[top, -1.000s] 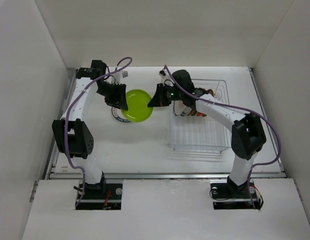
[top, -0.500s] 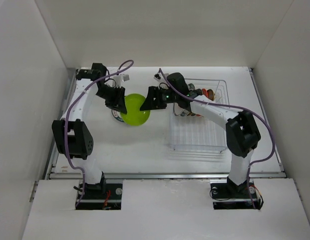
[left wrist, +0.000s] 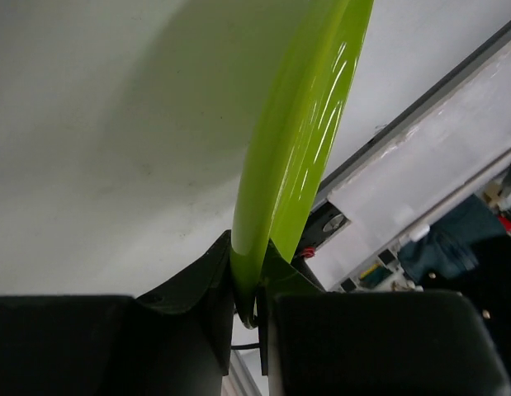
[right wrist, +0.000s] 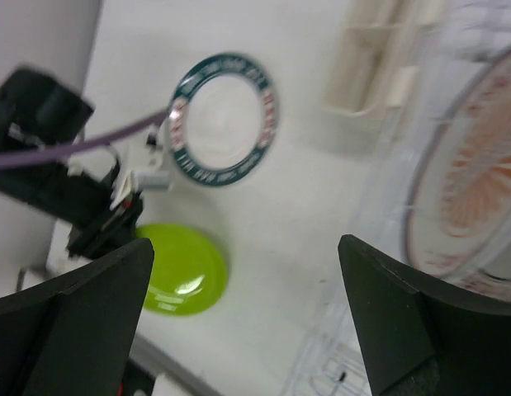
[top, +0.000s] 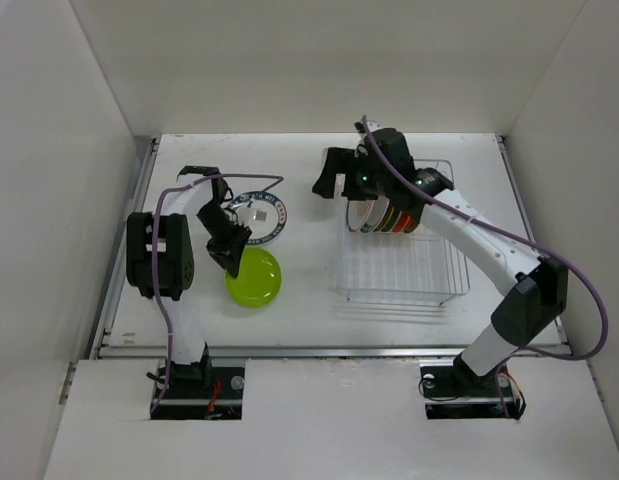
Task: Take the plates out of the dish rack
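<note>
My left gripper (top: pixel 229 256) is shut on the rim of the lime green plate (top: pixel 255 279), holding it low over the table's near left. In the left wrist view the lime green plate (left wrist: pixel 298 148) runs edge-on out of the pinching jaws of my left gripper (left wrist: pixel 252 299). A white plate with a dark teal rim (top: pixel 257 218) lies flat just behind. My right gripper (top: pixel 326 173) hangs open and empty by the dish rack's (top: pixel 399 270) far left corner, its fingers wide apart (right wrist: pixel 247 276). Several plates (top: pixel 385 214) stand upright in the rack, the sunburst one (right wrist: pixel 478 198) nearest.
A cream cup holder (right wrist: pixel 379 58) is fixed at the rack's far left corner. White walls close in the table on the left, back and right. The table's metal front edge (top: pixel 329 350) runs just beyond the arm bases.
The right gripper has let go of the lime green plate, opened wide and drawn back toward the rack. The left gripper has carried the plate nearer and lower, uncovering the teal-rimmed plate.
</note>
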Tool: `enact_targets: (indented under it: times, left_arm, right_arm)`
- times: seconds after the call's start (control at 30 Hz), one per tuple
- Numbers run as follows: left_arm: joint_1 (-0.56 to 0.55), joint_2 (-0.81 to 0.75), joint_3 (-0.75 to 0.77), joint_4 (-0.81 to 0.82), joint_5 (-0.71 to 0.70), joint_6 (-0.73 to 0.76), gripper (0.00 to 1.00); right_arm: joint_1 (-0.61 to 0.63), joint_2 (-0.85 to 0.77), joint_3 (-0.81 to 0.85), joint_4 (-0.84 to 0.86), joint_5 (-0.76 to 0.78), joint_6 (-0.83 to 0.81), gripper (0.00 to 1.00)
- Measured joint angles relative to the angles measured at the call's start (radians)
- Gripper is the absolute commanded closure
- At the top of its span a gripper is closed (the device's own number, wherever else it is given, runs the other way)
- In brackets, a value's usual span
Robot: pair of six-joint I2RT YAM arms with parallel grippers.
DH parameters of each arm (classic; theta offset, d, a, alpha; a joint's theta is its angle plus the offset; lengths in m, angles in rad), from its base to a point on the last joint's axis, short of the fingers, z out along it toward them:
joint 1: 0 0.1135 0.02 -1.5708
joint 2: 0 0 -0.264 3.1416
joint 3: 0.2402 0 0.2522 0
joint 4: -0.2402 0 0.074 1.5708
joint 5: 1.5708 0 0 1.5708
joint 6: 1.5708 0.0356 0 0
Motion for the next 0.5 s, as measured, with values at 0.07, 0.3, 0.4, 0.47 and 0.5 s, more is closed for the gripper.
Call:
enact_targets:
  times: [0.07,0.3,0.4,0.47,0.5]
  left_arm:
    - [0.000,0.048,-0.026,0.008,-0.009,0.011,1.00]
    - [0.000,0.104,-0.045,0.026,-0.027,-0.004,0.86]
    - [0.000,0.109,-0.045,0.068,-0.066,-0.041,0.78]
    - [0.000,0.114,-0.045,0.096,-0.089,-0.059,0.66]
    - [0.000,0.114,-0.045,0.109,-0.098,-0.066,0.61]
  right_arm:
    - [-0.034,-0.022,0.018,-0.044,0.080,0.010,0.01]
    - [-0.169,-0.058,-0.016,-0.163,0.242,0.037,0.01]
    - [-0.207,-0.066,-0.035,-0.197,0.290,0.053,0.01]
    - [-0.225,-0.073,-0.055,-0.212,0.323,0.063,0.01]
    - [-0.234,-0.076,-0.064,-0.221,0.342,0.067,0.01]
